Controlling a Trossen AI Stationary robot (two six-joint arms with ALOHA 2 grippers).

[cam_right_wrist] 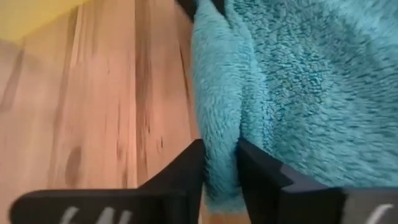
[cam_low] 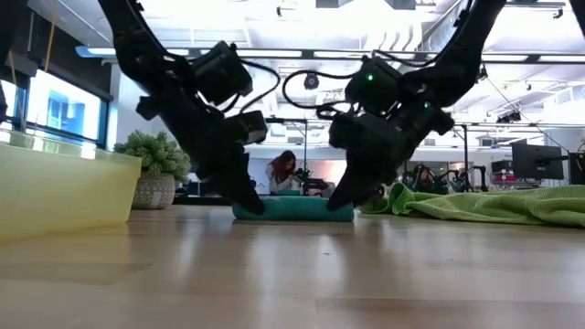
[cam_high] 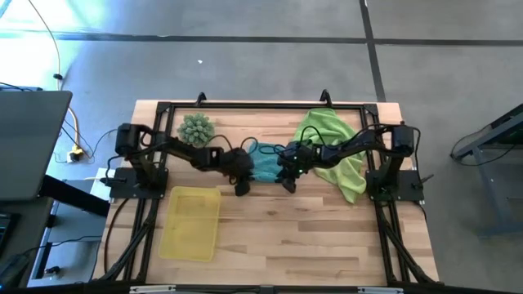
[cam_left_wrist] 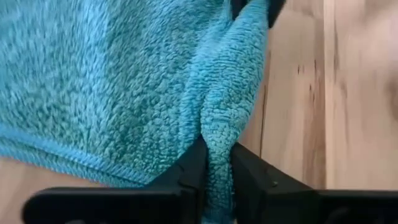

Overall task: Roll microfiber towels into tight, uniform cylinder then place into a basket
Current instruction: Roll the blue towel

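Note:
The teal towel (cam_high: 265, 163) lies bunched on the table's middle, between my two grippers; it also shows in the low view (cam_low: 292, 209). My left gripper (cam_high: 243, 189) is shut on the left end of its near fold. My right gripper (cam_high: 288, 186) is shut on the right end. Both stand low at the table top in the low view, the left gripper (cam_low: 251, 205) and the right gripper (cam_low: 340, 203). A lime green towel lies in a crumpled heap at the far right. The yellow basket (cam_high: 192, 222) stands at the near left. My left gripper (cam_left_wrist: 216, 146) pinches a thick fold along the towel's near edge (cam_left_wrist: 217, 134), at its left end, between its two fingers (cam_left_wrist: 189, 171). The fingers slant down from the left. The towel rests on the table. My right gripper (cam_right_wrist: 221, 146) pinches the same near fold (cam_right_wrist: 219, 127) at its right end between its two fingers (cam_right_wrist: 264, 171). The fingers slant down from the right. The fold runs slack between the two grippers, on the table.
A spiky pale-green ball (cam_high: 196, 128) in a pot stands at the far left. Bare wood lies in front of the towel, right of the basket (cam_low: 64, 187). A person sits in the room beyond the table (cam_low: 283, 171).

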